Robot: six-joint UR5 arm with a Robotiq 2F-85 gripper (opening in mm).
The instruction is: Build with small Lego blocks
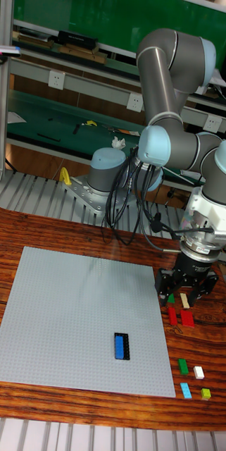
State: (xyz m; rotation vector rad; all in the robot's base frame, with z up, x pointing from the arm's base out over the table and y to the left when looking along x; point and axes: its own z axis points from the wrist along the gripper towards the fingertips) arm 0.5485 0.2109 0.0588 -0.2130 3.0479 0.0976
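Note:
A large grey baseplate (70, 317) lies on the wooden table. On it, near the front right, a blue brick (119, 346) stands on top of a larger black plate. My gripper (186, 290) hangs low just right of the plate, over a cluster of loose bricks, its black fingers (168, 283) spread apart. A tan brick (185, 301) lies tilted between the fingertips. A small dark green brick (172, 299) and two red bricks (172, 315) (187, 318) lie just in front of the gripper. Whether the fingers touch the tan brick cannot be told.
More loose bricks sit near the table's front right: green (183, 365), white (198, 372), light blue (186, 390) and lime (206, 393). The arm's base (107, 176) stands behind the plate, with cables (127, 211) hanging over the table's back.

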